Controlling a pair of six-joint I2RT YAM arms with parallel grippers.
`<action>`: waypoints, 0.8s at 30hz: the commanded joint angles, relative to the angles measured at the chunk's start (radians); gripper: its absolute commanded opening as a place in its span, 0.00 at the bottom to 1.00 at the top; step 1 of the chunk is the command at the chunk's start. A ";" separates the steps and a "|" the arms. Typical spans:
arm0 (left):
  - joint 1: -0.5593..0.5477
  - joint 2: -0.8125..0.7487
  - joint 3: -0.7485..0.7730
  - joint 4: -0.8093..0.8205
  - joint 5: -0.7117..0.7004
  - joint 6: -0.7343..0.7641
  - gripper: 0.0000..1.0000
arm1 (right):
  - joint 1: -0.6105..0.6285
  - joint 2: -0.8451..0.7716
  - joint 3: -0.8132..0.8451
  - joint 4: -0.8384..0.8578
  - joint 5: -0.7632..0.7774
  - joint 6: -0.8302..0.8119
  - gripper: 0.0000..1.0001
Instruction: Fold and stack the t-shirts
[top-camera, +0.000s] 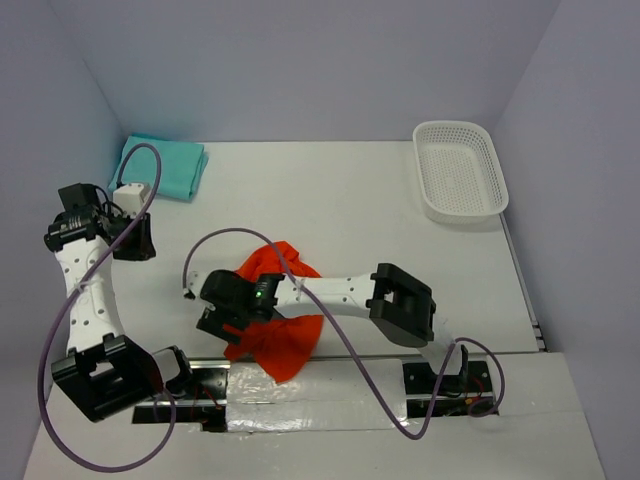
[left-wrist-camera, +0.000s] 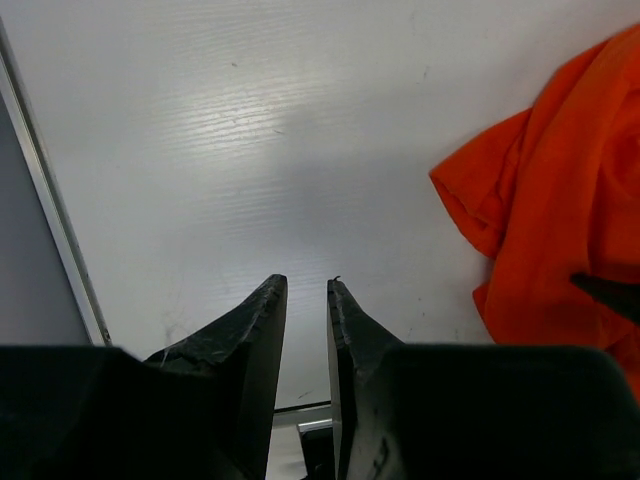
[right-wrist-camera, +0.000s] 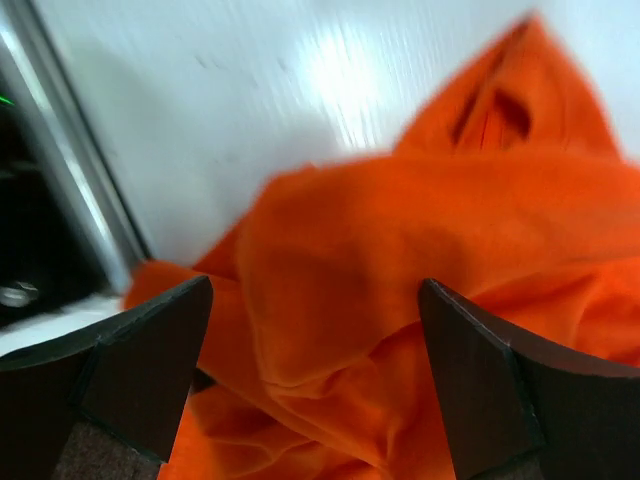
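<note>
The surface (top-camera: 350, 200) carries a crumpled orange t-shirt (top-camera: 290, 350) at its near edge, part of it lying over that edge, and a folded teal t-shirt (top-camera: 170, 165) in the far-left corner. The right tool (right-wrist-camera: 315, 300) hangs wide open over the orange heap, gripping nothing. The left tool (left-wrist-camera: 307, 285) is almost closed and empty. A pinch here may catch several layers or drag cloth off the edge. The right arm covers the shirt's middle, and blur hides its seams.
</note>
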 joint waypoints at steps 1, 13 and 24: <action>0.011 -0.048 0.014 -0.049 0.056 0.047 0.36 | -0.003 -0.035 -0.080 -0.040 0.041 0.052 0.91; 0.028 -0.075 0.064 -0.030 -0.055 -0.031 0.37 | -0.012 -0.028 -0.013 -0.075 0.012 0.024 0.00; 0.016 0.274 0.447 0.080 0.043 -0.076 0.38 | -0.541 -0.219 0.143 -0.152 -0.757 0.419 0.00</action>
